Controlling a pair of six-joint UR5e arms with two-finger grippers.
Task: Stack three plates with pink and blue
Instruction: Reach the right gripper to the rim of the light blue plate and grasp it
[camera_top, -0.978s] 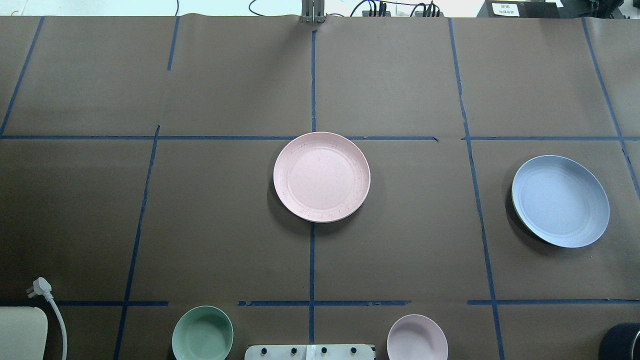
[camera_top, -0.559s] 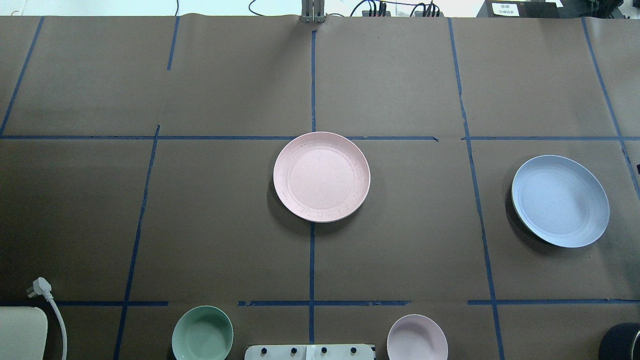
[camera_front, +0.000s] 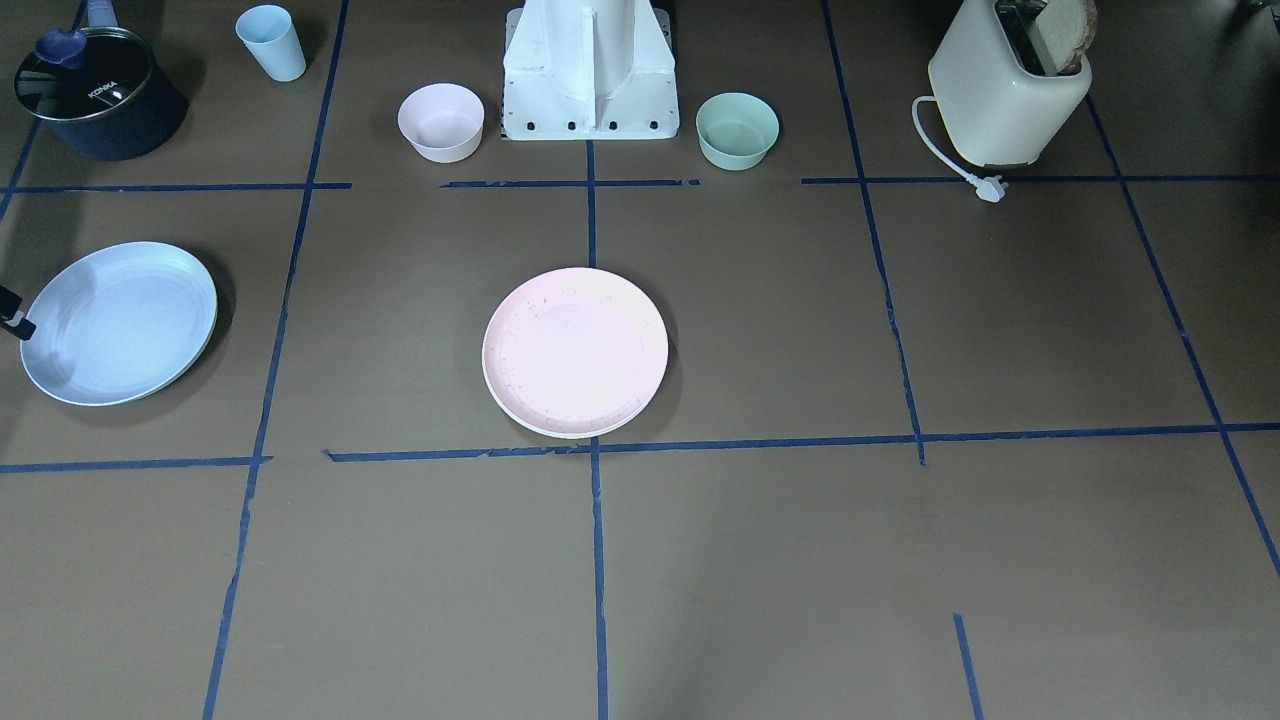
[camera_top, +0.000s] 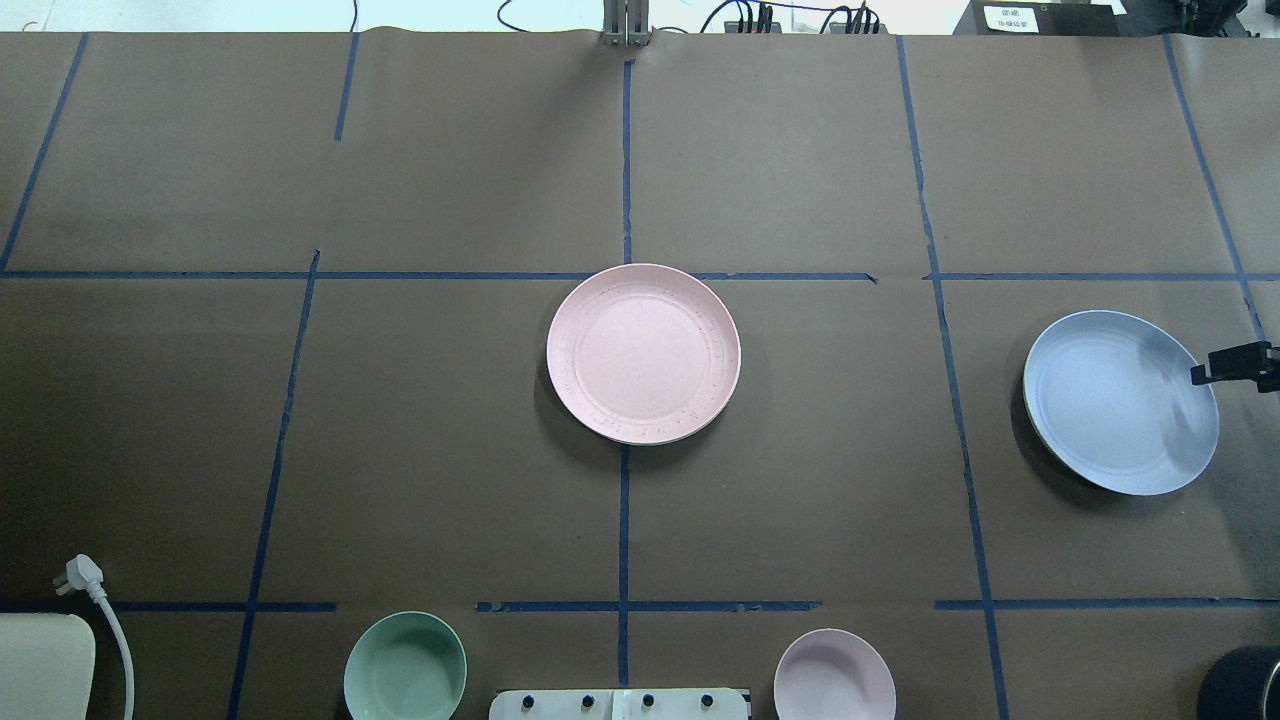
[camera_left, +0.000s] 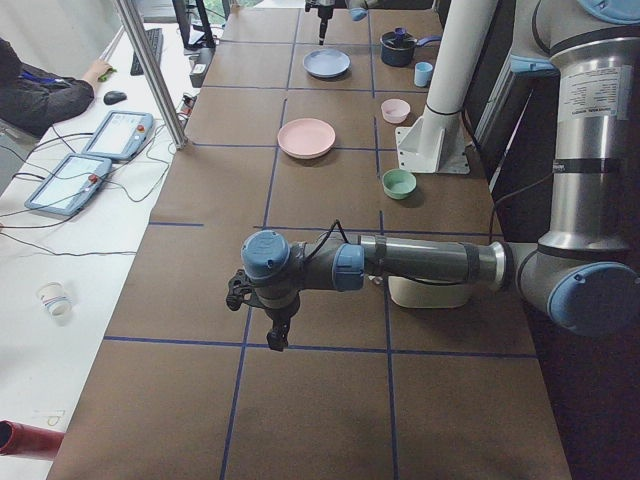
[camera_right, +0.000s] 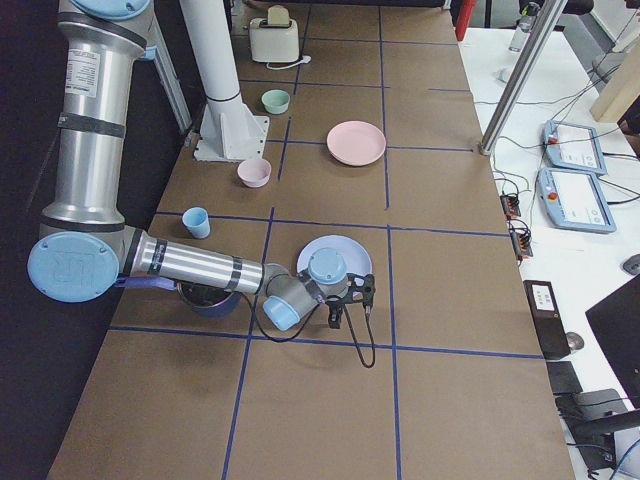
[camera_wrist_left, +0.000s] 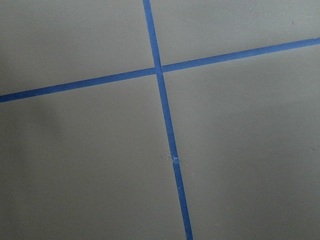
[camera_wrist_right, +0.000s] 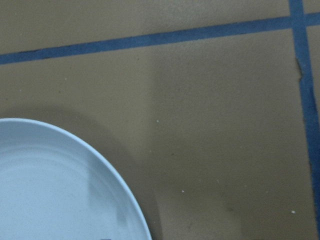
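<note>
The right claw (camera_top: 1225, 366) is now seen poking in at the 3 o'clock edge of the overhead view, where nothing was showing a second ago, so a reach looks to have been started. Its tip is held by the 2 o'clock rim of the pale blue round plastic plate (camera_top: 1110, 410), and a shadow is thrown across it. Apart or together? The fingers are apart.

That plate hasn't been shifted: it's parked at 3 o'clock on the brown worktop (camera_top: 800, 500), well apart from the pale pink round plastic plate (camera_top: 643, 353) in the middle. So no stacking has been done yet.

The left claw (camera_left: 277, 335) isn't caught in the overhead view at all, and it's wide open.
</note>
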